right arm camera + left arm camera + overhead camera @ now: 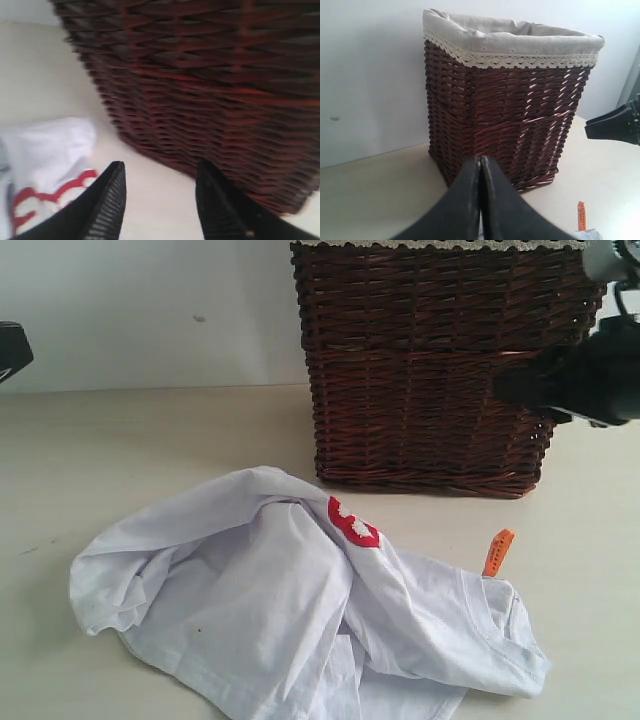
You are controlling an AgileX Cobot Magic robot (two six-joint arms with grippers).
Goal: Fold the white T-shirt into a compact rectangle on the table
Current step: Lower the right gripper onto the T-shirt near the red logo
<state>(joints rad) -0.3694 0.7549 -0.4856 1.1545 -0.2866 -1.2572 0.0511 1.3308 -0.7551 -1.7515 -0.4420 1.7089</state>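
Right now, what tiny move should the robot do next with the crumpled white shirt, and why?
Probably lower the right gripper, whose jaws stand open, onto the white T-shirt near its red lettering. The shirt lies crumpled on the table, so it likely needs spreading flat before folding; the left gripper is shut.

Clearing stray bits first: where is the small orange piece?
Exterior view, right of centre: the orange piece sits at the collar end of the white T-shirt, on its side nearer the wicker basket.
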